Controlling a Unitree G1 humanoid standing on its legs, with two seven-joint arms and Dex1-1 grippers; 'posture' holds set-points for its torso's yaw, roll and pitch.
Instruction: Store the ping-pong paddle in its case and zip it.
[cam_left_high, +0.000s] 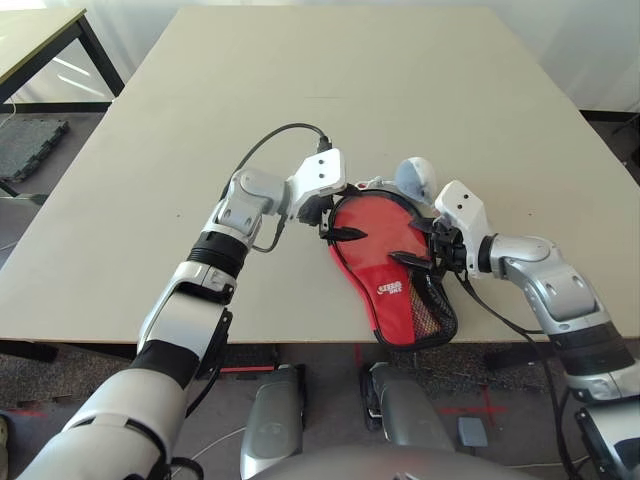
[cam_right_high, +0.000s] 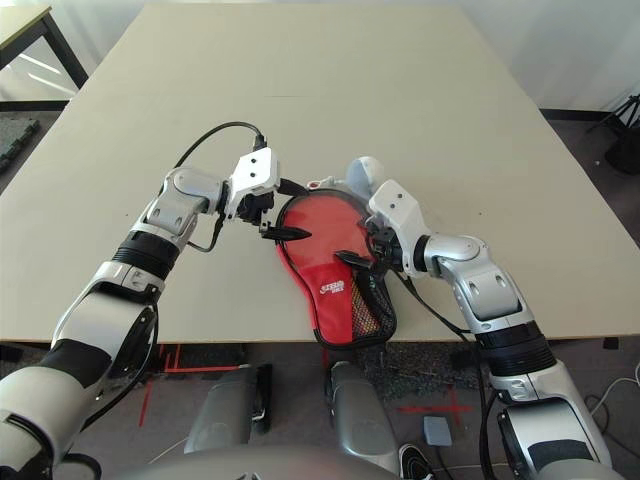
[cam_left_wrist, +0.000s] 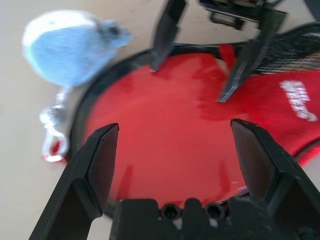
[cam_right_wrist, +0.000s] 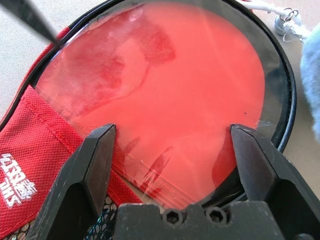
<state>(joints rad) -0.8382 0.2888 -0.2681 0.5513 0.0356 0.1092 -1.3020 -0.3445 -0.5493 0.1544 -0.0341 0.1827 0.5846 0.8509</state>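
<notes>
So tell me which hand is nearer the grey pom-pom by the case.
Right. The right hand hangs just in front of the pom-pom, over the case's round end. The left hand sits at the opposite edge, across the paddle's red face.

My ping-pong paddle (cam_right_wrist: 165, 100) sits in the case (cam_left_high: 400, 290); its handle is hidden under the red cover, and whether the zipper is closed I cannot tell.

Paddle (cam_right_wrist: 160, 100) in case (cam_left_high: 400, 290) near table (cam_left_high: 330, 110) front edge — tag (cam_left_high: 413, 176) just behind; grippers either side.
</notes>
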